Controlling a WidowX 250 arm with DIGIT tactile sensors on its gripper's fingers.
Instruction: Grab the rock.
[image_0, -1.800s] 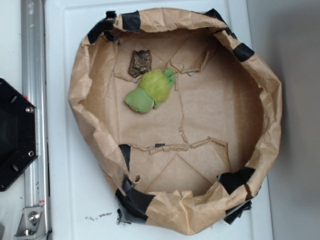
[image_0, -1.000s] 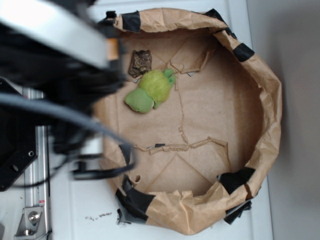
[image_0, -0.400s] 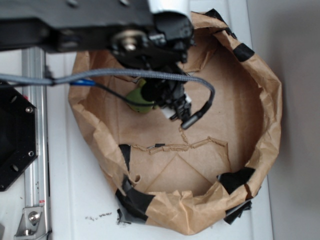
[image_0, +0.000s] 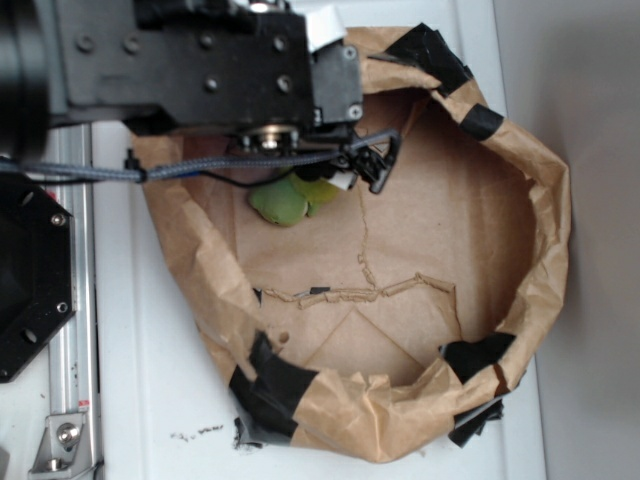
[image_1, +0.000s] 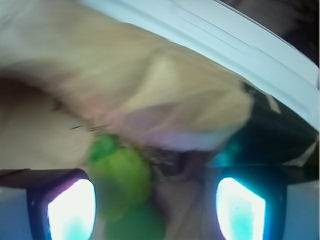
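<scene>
The hand hangs spread over the far left of the paper-walled pen — the rock, a dark blurred patch just beside the green toy, lies between its fingers but ungripped — so the grab itself remains.

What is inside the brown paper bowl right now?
In the paper bowl a green plush toy shows partly below the robot arm. The arm covers the rock overhead; the blurry wrist view shows a dark patch beside the toy, probably the rock.
</scene>
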